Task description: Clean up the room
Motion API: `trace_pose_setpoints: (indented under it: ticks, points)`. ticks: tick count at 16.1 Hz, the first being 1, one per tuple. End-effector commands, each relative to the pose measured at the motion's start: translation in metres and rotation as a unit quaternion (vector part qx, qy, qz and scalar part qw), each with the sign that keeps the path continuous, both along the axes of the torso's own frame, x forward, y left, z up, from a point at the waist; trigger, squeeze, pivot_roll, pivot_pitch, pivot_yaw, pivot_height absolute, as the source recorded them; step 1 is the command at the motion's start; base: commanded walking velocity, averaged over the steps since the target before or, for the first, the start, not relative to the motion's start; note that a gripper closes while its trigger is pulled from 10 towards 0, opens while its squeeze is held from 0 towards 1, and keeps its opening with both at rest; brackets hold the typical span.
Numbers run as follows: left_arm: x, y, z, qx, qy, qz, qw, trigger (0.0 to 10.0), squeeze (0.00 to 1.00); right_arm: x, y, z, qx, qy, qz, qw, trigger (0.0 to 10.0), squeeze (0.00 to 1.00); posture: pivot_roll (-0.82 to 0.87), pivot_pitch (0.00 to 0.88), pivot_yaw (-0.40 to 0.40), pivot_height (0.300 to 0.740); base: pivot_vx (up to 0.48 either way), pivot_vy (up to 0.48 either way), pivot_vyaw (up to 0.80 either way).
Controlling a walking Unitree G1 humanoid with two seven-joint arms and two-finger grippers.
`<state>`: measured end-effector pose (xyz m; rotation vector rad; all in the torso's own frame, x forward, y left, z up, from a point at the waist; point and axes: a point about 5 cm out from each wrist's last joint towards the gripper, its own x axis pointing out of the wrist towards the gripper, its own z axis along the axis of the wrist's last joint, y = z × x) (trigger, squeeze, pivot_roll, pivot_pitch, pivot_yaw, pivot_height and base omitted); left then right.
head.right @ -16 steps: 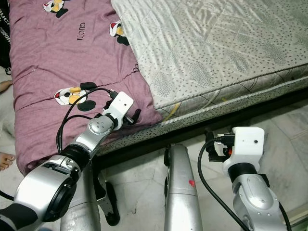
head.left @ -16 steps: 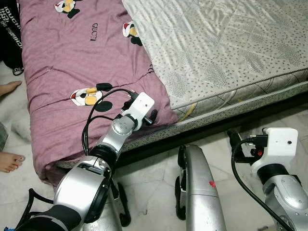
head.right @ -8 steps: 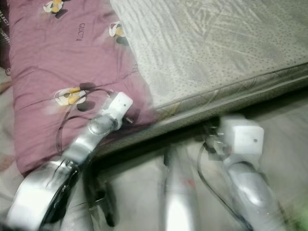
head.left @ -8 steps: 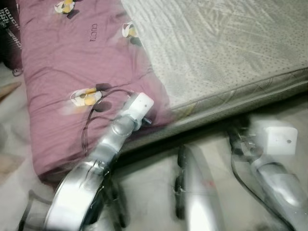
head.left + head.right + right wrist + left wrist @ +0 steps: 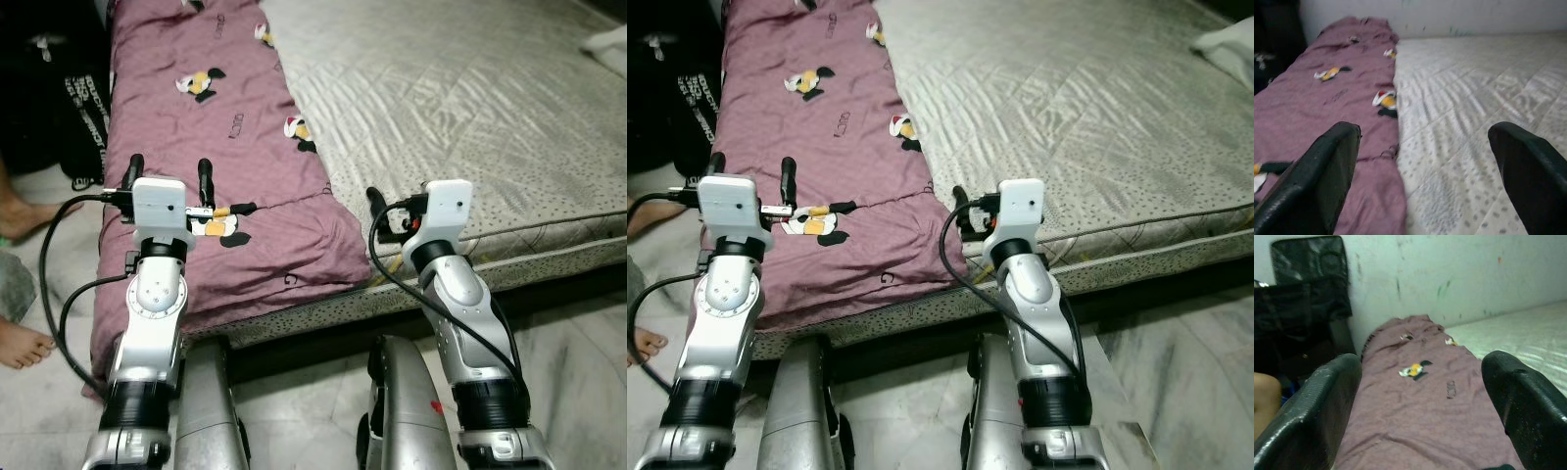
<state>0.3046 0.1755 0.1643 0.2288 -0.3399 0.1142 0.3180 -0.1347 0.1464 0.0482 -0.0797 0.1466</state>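
Note:
A purple blanket [image 5: 235, 147] printed with cartoon figures lies lengthwise on the left part of the bed, its near end hanging over the edge. The rest of the bed is a bare grey patterned mattress [image 5: 470, 108]. My left gripper [image 5: 168, 171] is raised over the blanket's near end, open, with nothing between its fingers [image 5: 1327, 396]. My right gripper [image 5: 1425, 132] hovers at the seam between the blanket and the mattress near the bed's front edge. It is also open and holds nothing.
Black bags [image 5: 69, 88] stand against the wall left of the bed. A person's bare foot [image 5: 20, 348] and leg [image 5: 15, 211] are on the floor at the left. Something white [image 5: 602, 39] lies at the mattress's far right. Marble floor [image 5: 578, 352] runs along the bed.
The view has shifted, now showing more of the bed. Both arms have risen from low at the bed's edge and now point forward over it. The left gripper has left the blanket's corner.

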Motion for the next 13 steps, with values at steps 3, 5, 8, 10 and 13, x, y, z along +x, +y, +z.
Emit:
trace_pose_setpoints:
  ticks: [3,5,8,10,13]
  points:
    - [-0.007,0.003,-0.001,-0.008,0.007,-0.002,1.000,10.0,0.00,0.001,-0.002,0.005,0.003,-0.020,0.002,1.000,10.0,0.00,-0.02,0.000,0.025,0.536,0.000,0.000,0.00]
    - [-0.014,0.010,-0.001,-0.017,0.023,0.012,1.000,10.0,0.00,0.005,-0.002,0.008,0.008,-0.030,0.004,0.999,10.0,0.00,-0.01,0.000,0.022,0.551,0.000,0.000,0.00]
    - [-0.026,0.011,-0.004,-0.027,0.051,-0.023,0.998,10.0,0.00,0.012,0.001,0.015,0.017,-0.045,0.004,0.999,10.0,0.00,0.00,0.000,0.012,0.576,0.000,0.000,0.00]
    - [-0.038,0.008,-0.020,-0.034,0.091,-0.043,0.994,10.0,0.00,0.013,0.009,0.017,0.027,-0.049,0.014,0.998,10.0,0.00,0.00,0.000,0.010,0.601,0.000,0.000,0.00]
    - [-0.035,-0.002,-0.023,-0.054,0.087,-0.040,0.994,10.0,0.00,0.015,0.009,0.013,0.030,-0.046,0.011,0.998,10.0,0.00,-0.01,0.000,0.012,0.626,0.000,0.000,0.00]
